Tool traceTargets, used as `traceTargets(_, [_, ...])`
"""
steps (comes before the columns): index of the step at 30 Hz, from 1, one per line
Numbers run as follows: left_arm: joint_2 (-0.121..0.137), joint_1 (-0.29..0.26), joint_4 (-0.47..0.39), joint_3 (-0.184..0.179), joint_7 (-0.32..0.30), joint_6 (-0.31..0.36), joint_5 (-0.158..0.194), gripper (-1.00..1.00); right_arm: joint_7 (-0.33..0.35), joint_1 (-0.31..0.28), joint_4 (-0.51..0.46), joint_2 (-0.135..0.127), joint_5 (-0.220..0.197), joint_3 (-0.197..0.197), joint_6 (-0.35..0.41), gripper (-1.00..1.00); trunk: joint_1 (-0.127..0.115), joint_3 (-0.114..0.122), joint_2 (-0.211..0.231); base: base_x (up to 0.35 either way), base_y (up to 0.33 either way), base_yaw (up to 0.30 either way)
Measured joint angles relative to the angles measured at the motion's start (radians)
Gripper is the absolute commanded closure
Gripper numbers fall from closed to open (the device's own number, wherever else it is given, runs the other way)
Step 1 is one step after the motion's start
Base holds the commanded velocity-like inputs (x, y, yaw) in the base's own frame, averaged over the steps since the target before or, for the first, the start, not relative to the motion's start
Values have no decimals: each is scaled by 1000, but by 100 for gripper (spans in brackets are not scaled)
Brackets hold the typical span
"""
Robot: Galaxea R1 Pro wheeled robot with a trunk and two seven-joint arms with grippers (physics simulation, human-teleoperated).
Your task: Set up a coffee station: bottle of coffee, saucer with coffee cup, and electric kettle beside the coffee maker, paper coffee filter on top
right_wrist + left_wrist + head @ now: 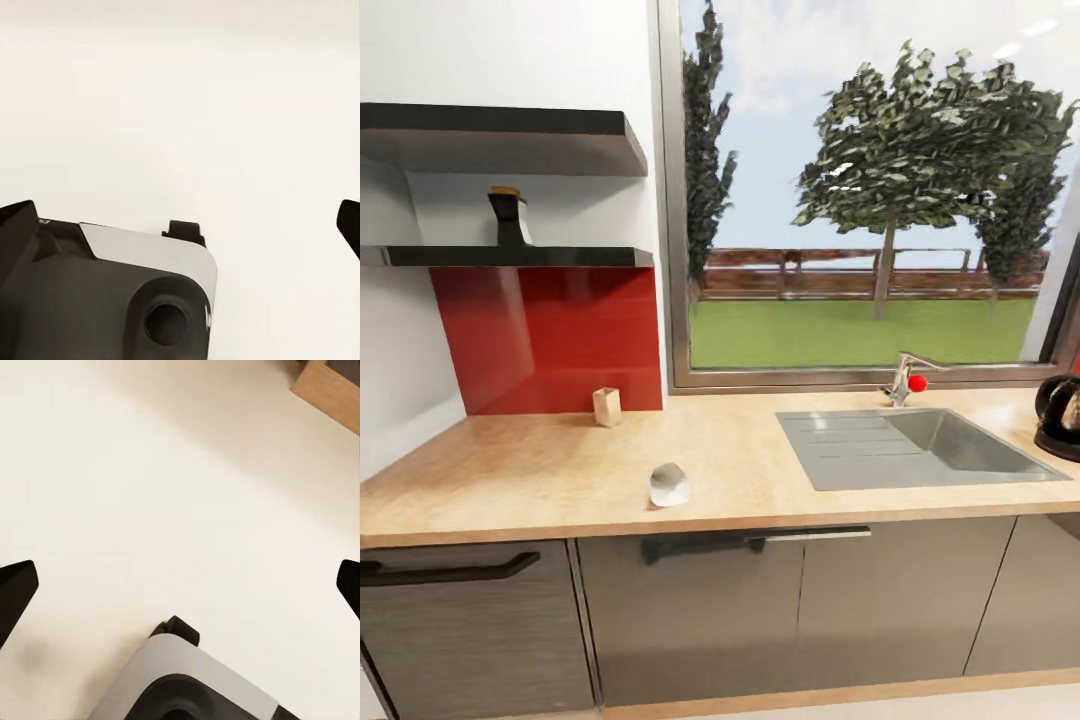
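Dark gold-capped bottle of coffee (509,217)

Domed black kettle cut off by head view's right edge. Small pale, glassy lump (669,484) on light wood-grain countertop (540,470) too blurred to identify. Dark fingertips (16,592) clipped at wrist-view edges.

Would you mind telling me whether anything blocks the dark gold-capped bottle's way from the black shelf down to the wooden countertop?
Nothing visible does: the dark gold-capped bottle stands alone on the thin black shelf, with only red backsplash above the wooden countertop.
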Motion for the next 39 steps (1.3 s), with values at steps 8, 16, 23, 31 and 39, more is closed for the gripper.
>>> traceTargets(8, [-3, 0, 0, 0, 0, 0, -1, -100, 0, 0, 0, 0, 0, 0, 0, -100, 0, 0, 0, 0, 342, -2])
traceTargets(16, [-3, 0, 0, 0, 0, 0, -1, -100, 0, 0, 0, 2, 0, 1, 0, -100, 0, 0, 0, 0, 342, 209])
traceTargets(23, [-3, 0, 1, 0, 1, 0, -1, -100, 0, 0, 0, 0, 0, 0, 0, -100, 0, 0, 0, 0, 342, 110])
traceTargets(31, [-3, 0, 0, 0, 1, -1, -1, -100, 0, 0, 0, 0, 0, 0, 0, -100, 0, 0, 0, 0, 342, 6])
traceTargets(39, [-3, 0, 0, 0, 0, -2, -2, -100, 0, 0, 0, 0, 0, -1, 0, -100, 0, 0, 0, 0, 342, 0])
